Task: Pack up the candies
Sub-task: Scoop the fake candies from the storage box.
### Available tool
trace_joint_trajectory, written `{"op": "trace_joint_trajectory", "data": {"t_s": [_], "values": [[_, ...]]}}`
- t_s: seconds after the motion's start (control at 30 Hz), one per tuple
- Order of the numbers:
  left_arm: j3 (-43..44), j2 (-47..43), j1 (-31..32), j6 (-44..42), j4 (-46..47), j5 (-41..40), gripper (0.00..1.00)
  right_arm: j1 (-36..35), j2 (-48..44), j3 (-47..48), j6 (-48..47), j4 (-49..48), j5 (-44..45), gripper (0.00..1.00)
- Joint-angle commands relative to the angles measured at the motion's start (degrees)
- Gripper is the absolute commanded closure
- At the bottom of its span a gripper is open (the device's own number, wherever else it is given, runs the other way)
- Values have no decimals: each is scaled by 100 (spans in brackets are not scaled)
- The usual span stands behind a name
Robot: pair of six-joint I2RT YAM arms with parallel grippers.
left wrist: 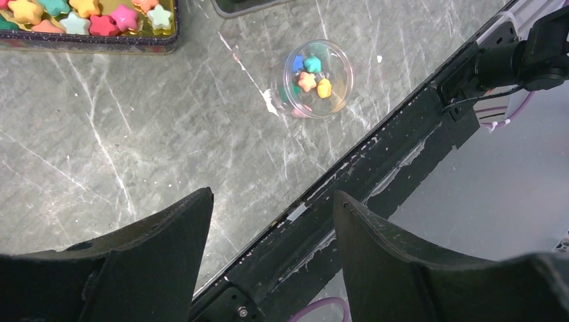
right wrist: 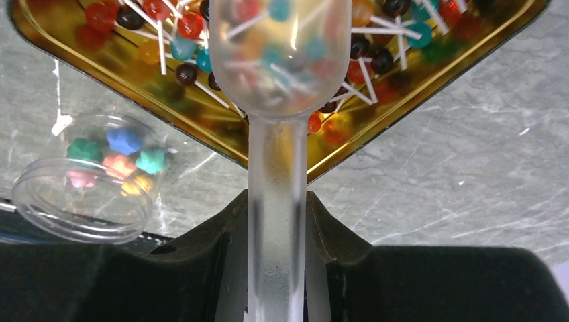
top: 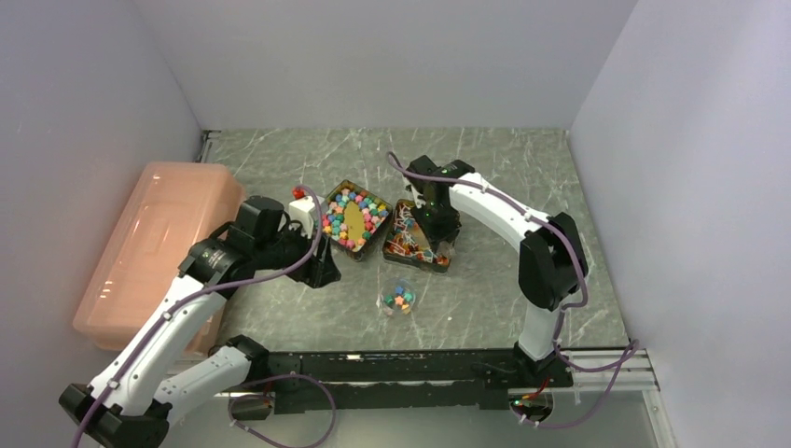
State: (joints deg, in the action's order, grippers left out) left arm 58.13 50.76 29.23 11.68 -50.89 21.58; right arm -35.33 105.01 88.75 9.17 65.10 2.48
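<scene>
Cropped and obscured
Gold tin (left wrist: 87, 43) and star candies (left wrist: 102, 25) cut off by picture edge; frosted scoop (right wrist: 278, 161) blurs lollipops (right wrist: 190, 25) behind it.

High overview; close wrist views, both on jar (left wrist: 315, 78)

Nothing here can be read: I can make out no lettering, label, brand mark or number in any of the three views.

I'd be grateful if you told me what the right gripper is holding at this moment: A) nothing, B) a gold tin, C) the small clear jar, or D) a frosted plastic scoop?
D: in the right wrist view the right gripper is shut on the handle of the scoop, whose bowl is over the gold tin.
</scene>
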Motion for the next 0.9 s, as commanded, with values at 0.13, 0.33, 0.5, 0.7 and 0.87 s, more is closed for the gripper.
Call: {"op": "trace_joint_trajectory", "data": {"t_s": [0.13, 0.33, 0.5, 0.7, 0.87], "values": [[22, 83, 21, -36, 94, -71, 28, 23, -226, -771, 24, -1422, 240, 100], [16, 100, 21, -44, 86, -93, 28, -4, -569, -1315, 35, -2280, 411, 100], [32, 172, 21, -42, 77, -102, 28, -41, -770, -1569, 12, -2805, 588, 100], [78, 237, 21, -49, 8, -136, 29, -189, -1138, -1962, -53, -3104, 761, 100], [94, 245, 21, -29, 51, -179, 29, -216, -1300, -2265, -75, -3348, 843, 100]]}}
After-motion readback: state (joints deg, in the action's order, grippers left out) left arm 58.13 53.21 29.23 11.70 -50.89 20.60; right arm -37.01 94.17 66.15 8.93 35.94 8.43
